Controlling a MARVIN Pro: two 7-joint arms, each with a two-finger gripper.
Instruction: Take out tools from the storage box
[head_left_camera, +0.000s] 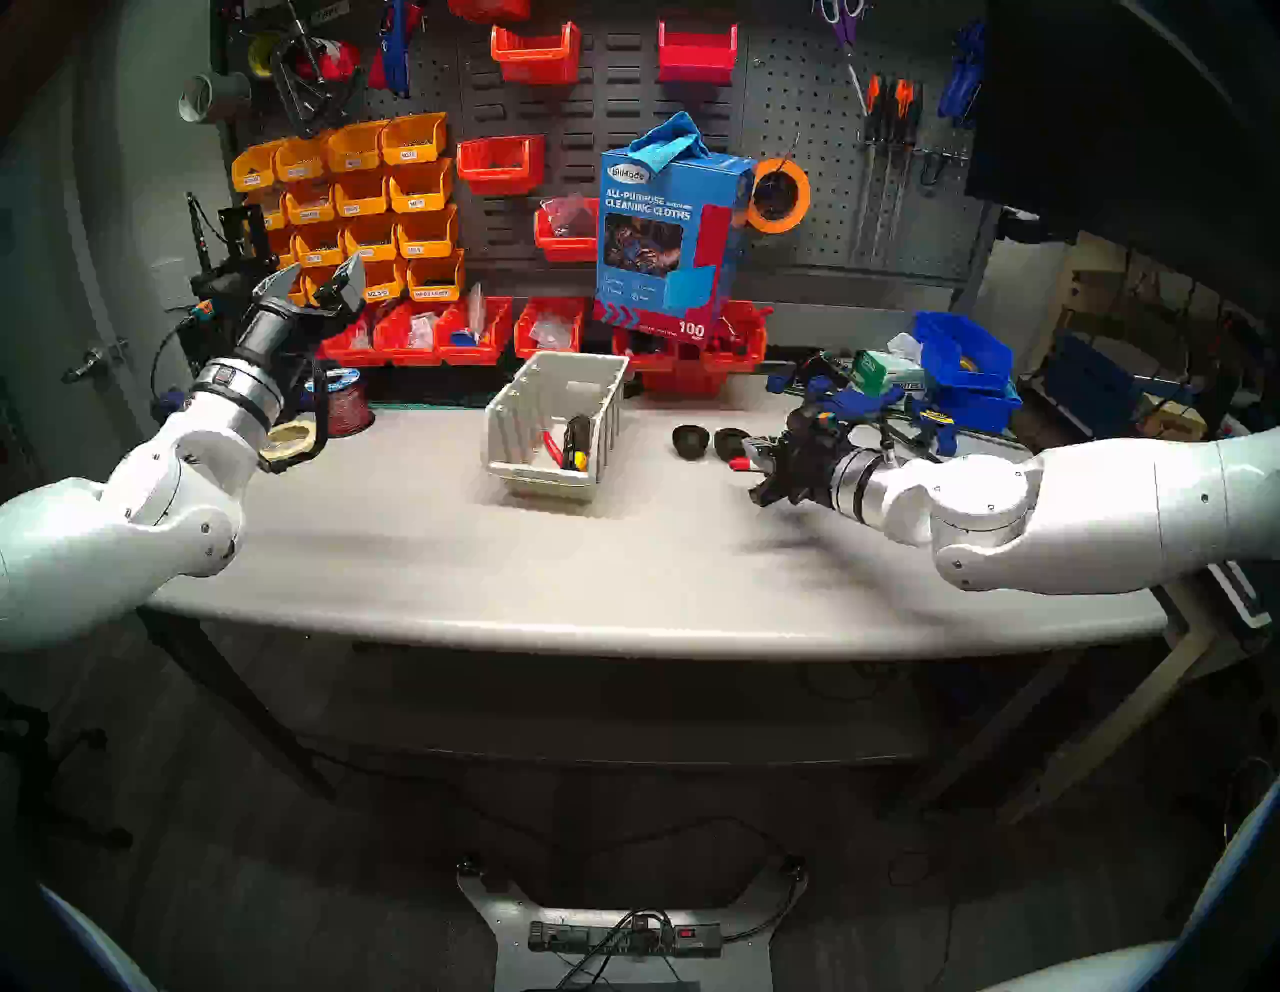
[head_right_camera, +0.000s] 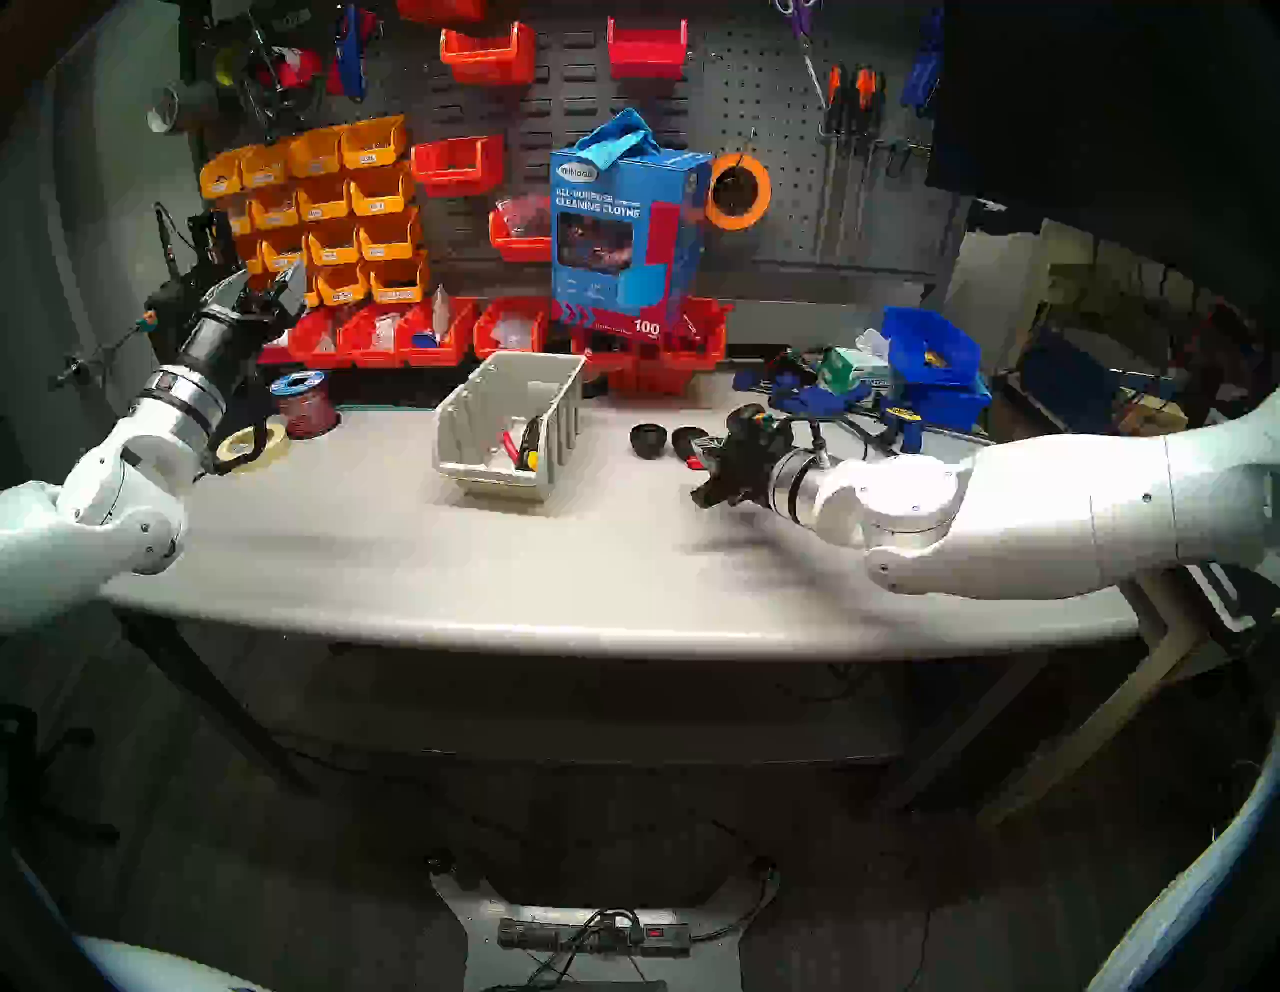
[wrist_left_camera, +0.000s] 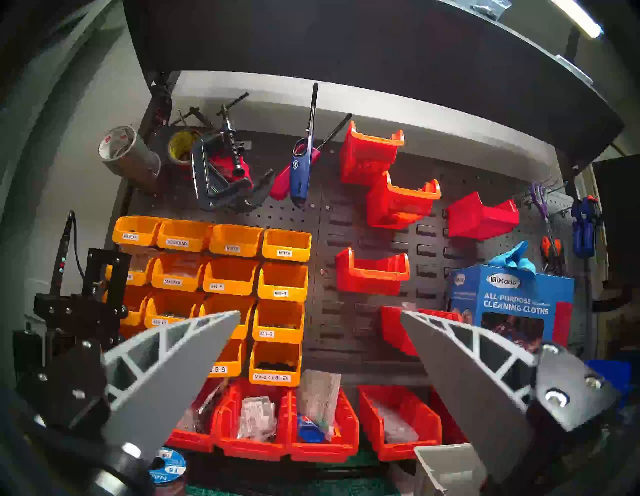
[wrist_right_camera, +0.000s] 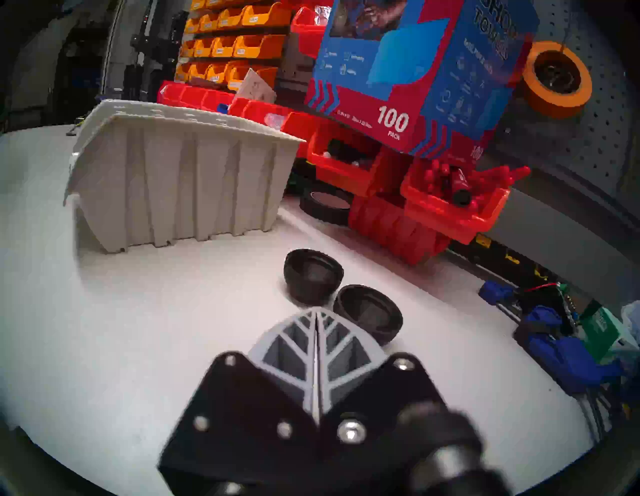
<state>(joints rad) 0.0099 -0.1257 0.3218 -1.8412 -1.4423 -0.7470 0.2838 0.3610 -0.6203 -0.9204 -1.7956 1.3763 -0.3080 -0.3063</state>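
beige ribbed plastic bin (head_left_camera: 554, 422), frame centre, holds two tools; right gripper (wrist_right_camera: 317, 313) closed empty, left gripper (wrist_left_camera: 320, 317) wide open, empty.

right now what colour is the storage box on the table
Beige storage box, clearest in the right wrist view.

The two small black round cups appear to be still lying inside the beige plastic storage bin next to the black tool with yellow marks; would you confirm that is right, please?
Not quite: the two small black round cups stand on the grey tabletop, outside the beige plastic storage bin and to its right, as the head view shows. The black tool with yellow marks does lie in the bin.
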